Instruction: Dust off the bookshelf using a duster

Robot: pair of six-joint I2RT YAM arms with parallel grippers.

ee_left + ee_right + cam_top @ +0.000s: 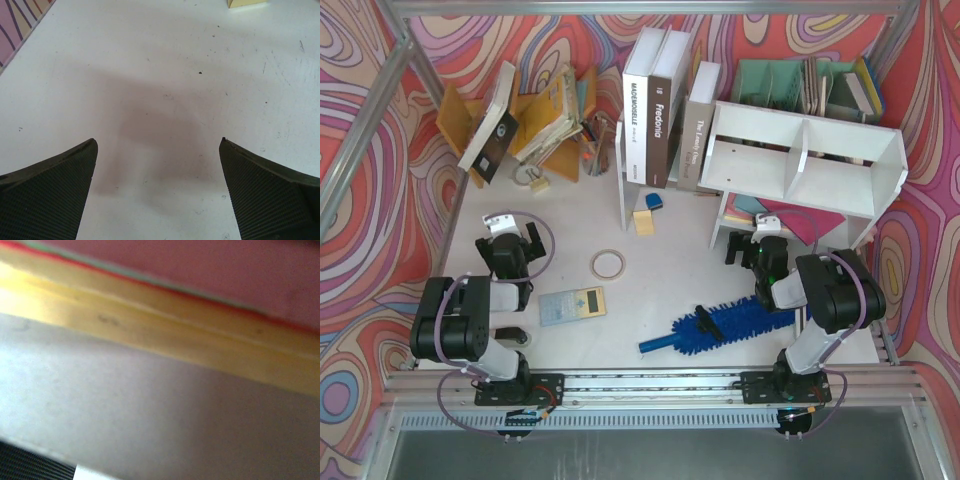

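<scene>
Swirl-patterned walls (350,50), white table (570,230), aluminium frame rails (650,7)

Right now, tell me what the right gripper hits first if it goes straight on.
The right gripper would probably meet the lower board of the bookshelf; its whitish edge looms close in the wrist view.

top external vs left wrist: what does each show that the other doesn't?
Top only: duster lying on the table by the right arm, bookshelf, right gripper, calculator, tape ring. Left wrist only: ribbed pads close up, dark specks and a shadow on the surface. Both: the white table, and the left gripper open and empty over a bare patch.
</scene>
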